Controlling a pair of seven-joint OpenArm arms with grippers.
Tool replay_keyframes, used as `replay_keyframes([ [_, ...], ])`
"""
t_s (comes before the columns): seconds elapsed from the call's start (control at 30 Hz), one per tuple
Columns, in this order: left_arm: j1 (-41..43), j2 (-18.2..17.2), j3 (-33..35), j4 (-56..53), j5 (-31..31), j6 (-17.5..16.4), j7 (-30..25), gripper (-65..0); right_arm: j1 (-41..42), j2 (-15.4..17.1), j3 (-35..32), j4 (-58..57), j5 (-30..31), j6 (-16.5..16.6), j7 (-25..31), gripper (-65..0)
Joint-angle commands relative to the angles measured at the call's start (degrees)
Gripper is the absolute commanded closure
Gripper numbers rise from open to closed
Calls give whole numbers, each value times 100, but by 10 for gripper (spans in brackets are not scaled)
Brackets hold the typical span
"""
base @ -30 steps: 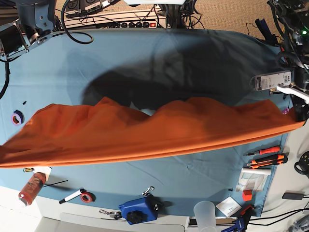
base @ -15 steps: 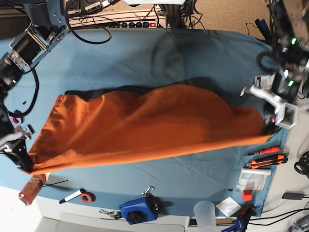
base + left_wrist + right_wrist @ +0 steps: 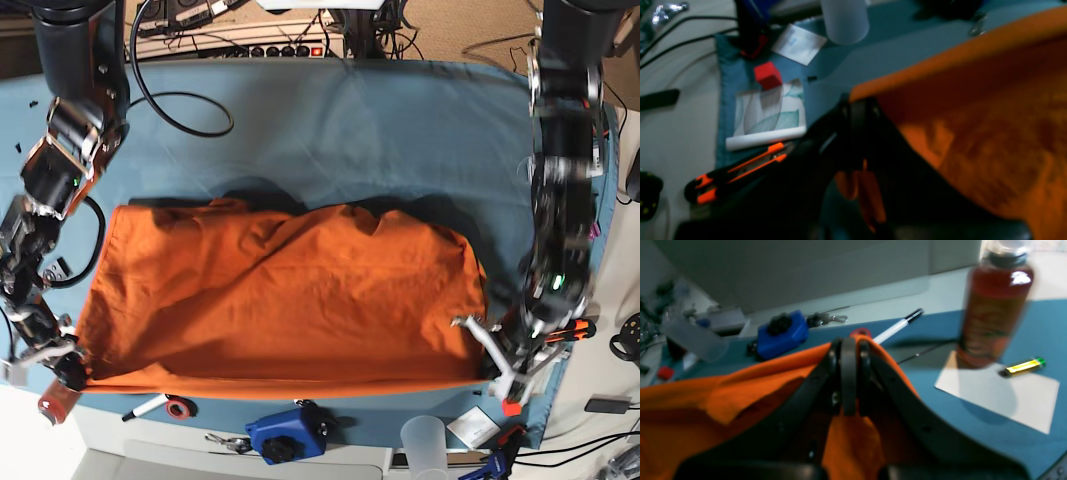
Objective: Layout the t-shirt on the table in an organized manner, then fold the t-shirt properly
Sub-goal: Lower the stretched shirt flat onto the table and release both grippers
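Note:
The orange t-shirt (image 3: 280,290) lies spread across the front half of the teal table (image 3: 350,130), wrinkled, with its near hem running close to the table's front edge. My right gripper (image 3: 72,372) is shut on the shirt's front left corner; in the right wrist view its tips (image 3: 847,346) pinch orange cloth (image 3: 723,396). My left gripper (image 3: 490,372) is shut on the front right corner; in the left wrist view, blurred, its black tips (image 3: 857,106) clamp the fabric's edge (image 3: 973,116).
Clutter lines the front edge: a red bottle (image 3: 993,303) on white paper (image 3: 1000,396) with a lighter (image 3: 1023,366), a marker (image 3: 897,326), a blue device (image 3: 288,432), a plastic cup (image 3: 425,440). Near the left gripper are a red cube (image 3: 767,75) and orange-handled tools (image 3: 736,170).
Both arms swung toward the front edge and down, still gripping the corners. The shirt went from a stretched, hanging band to lying spread on the table.

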Motion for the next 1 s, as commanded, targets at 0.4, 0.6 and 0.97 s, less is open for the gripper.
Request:
replay_keyframes([
  [0.4, -1217, 306, 170, -1235, -17, 249, 42, -386, 249, 131, -487, -166, 114, -16, 372, -243],
  [0.6, -1279, 304, 136, -796, -297, 243, 1047, -384, 247, 129, 426, 229, 1545, -16, -1051, -243],
  [0.97, -789, 48, -1064, 1126, -881, 122, 2885, -384, -940, 575, 1217, 1985, 2555, -16, -2675, -242],
])
